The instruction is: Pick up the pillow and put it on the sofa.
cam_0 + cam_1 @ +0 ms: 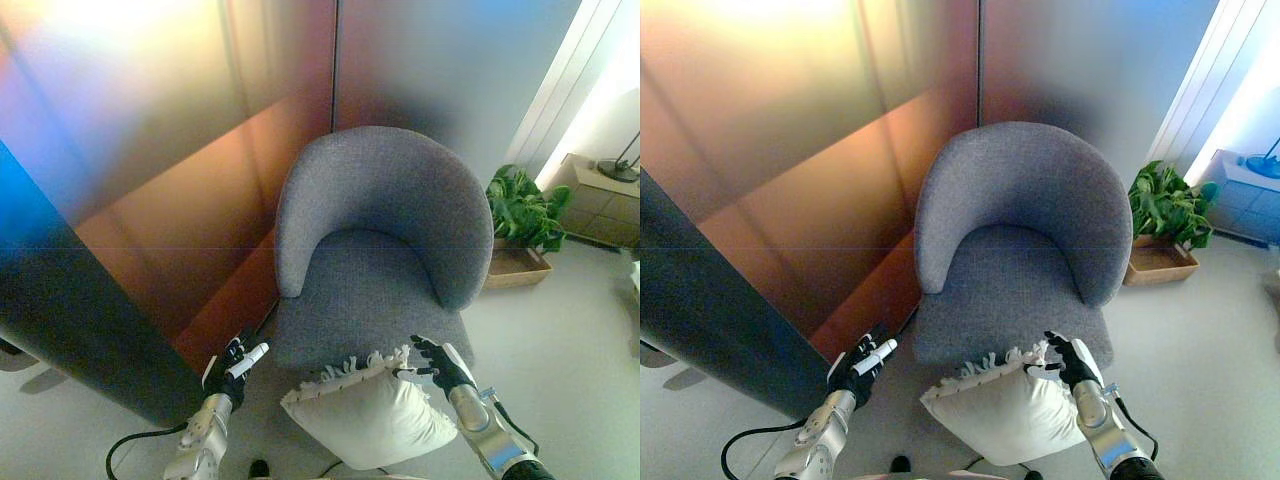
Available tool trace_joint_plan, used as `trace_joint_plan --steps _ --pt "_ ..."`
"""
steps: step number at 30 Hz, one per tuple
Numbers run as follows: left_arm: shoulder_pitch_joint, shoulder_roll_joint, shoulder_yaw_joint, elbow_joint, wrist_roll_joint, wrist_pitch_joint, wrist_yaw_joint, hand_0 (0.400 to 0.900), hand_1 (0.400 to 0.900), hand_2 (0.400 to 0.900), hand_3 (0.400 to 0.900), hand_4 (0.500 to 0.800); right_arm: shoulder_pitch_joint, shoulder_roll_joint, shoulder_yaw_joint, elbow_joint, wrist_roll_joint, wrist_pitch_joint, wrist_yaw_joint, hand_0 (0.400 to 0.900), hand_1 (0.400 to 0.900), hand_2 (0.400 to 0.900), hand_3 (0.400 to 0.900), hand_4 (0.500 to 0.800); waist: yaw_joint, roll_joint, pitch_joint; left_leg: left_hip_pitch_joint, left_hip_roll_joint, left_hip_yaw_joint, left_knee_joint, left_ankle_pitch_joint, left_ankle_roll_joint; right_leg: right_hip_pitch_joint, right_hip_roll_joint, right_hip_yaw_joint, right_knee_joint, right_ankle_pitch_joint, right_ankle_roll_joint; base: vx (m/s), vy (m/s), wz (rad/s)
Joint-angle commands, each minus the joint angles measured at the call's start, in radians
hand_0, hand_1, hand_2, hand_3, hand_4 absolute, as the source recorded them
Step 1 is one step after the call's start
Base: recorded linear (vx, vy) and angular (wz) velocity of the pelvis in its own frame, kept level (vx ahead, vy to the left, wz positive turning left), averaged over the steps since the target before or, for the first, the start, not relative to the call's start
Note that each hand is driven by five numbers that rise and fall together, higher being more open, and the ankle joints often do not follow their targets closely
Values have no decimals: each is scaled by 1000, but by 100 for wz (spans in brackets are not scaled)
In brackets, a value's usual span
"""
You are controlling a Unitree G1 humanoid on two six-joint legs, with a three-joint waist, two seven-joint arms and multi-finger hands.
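Fingers (425, 352) of the right hand (440, 364) are open against the pillow (372, 414) at its fringed upper-right corner; left hand (236, 362) spread, clear. Soft, light; firmer bunching advised.

The pillow (372, 412) is white and plump, square in cut, with a fringe of short tassels along its upper edge. It sits tilted, one corner pointing left, low in front of the seat's front edge — its fringed side nearest the chair, just overlapping the seat's front rim from this angle. Soft creases run across its face near the right corner. The sofa (385, 250) is a grey, fabric-covered tub chair with a curved back wrapping round into low arms; it stands upright in the corner, its seat bare.
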Motion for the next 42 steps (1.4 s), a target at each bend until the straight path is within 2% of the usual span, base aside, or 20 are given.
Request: trace_joint_plan --steps 1,13,29,42 --pt "-87 30 5 -69 26 -78 -10 900 900 900 900 800 -71 -21 -5 -60 -28 -32 -25 900 900 900 900 800 1 -31 -6 29 6 -1 4 -37 18 -10 -89 -13 13 27 51 0 0 0" --pt "-84 29 13 -69 3 -95 -27 900 900 900 900 800 -74 -31 -3 -24 -43 -32 -25 900 900 900 900 800 5 -33 2 30 8 -3 4 -37 17 -10 -88 -14 15 26 51 0 0 0" --pt "-79 32 13 -58 21 -85 -23 900 900 900 900 800 -74 -42 -3 1 -80 -8 1 900 900 900 900 800 6 -35 4 34 8 -4 4 -38 18 -10 -88 -8 17 24 52 1 0 0" --pt "-80 36 -10 -33 27 -88 -39 900 900 900 900 800 -122 -46 29 182 -107 -4 10 900 900 900 900 800 28 -30 25 38 7 -20 15 -45 20 -12 -90 8 16 24 51 26 0 0"
